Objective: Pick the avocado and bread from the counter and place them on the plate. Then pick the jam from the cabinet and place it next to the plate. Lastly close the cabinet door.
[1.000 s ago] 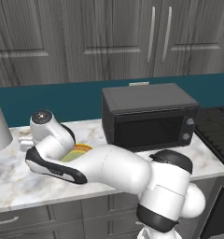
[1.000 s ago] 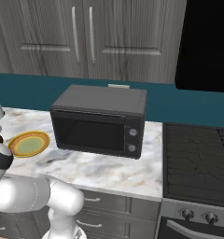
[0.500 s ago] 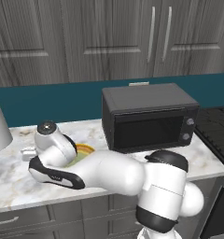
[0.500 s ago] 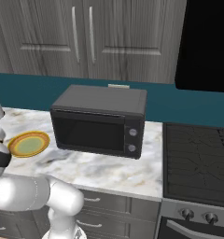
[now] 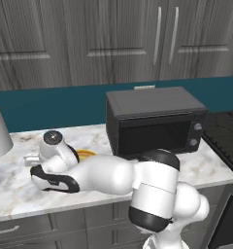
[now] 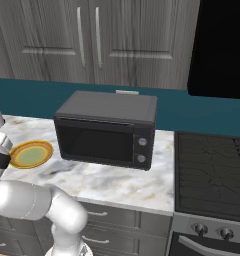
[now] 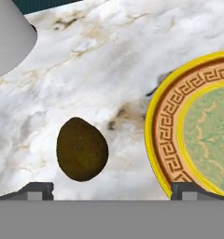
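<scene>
The arm is swinging down and to the right over the desk (image 5: 21,194): a second ago the wrist was sitting a little higher and farther from the microwave (image 5: 155,121), and now it is lying low along the marble, covering most of the plate (image 5: 85,153) in the left base view. That is bringing the jaws (image 7: 111,189) over the avocado (image 7: 82,149), which is lying on the bare marble just beside the plate's yellow rim (image 7: 153,126) (apart from it, not touching). The jaws are standing wide open and gripping nothing, both tips showing low in the hand view with the avocado between them but nearer the left one. The plate is carrying nothing yet, so I am judging this the approach to the first pick. A pale grey cone-shaped thing (image 7: 9,39) is standing well off from the avocado.
</scene>
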Tool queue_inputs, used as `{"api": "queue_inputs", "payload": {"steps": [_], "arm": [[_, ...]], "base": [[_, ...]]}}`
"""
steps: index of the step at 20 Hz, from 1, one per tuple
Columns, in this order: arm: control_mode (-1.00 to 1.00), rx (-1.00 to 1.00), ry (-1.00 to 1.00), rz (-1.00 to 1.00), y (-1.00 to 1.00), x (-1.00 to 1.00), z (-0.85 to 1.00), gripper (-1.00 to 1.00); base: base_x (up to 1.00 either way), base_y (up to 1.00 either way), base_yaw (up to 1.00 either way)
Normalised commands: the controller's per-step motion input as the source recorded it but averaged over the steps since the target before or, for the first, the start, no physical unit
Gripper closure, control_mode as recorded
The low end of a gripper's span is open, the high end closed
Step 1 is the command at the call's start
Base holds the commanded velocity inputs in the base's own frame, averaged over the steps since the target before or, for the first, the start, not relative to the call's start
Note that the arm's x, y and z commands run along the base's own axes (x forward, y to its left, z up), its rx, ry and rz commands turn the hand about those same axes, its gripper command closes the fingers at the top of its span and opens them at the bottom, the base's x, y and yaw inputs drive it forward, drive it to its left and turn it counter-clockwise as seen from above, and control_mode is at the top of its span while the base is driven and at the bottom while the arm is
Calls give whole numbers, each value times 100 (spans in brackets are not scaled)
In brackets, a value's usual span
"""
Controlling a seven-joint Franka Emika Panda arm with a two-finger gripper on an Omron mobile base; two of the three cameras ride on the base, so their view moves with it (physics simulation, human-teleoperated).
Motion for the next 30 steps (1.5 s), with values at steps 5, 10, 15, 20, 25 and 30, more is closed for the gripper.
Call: {"api": "queue_inputs", "payload": {"steps": [5, 10, 15, 20, 25, 30], "arm": [[-100, 5, 0, 2, 39, 4, -12, -100], [-100, 0, 0, 0, 13, 1, 0, -100], [-100, -5, 1, 0, 0, 0, -23, -100], [-100, -4, 0, 1, 0, 1, -26, -100], [-100, 0, -5, 0, 5, 29, -11, -100], [-100, 0, -3, 0, 15, 32, -24, -100]], "base": [[0, 0, 0], [0, 0, 0], [0, 0, 0], [0, 0, 0], [0, 0, 0], [0, 0, 0]]}}
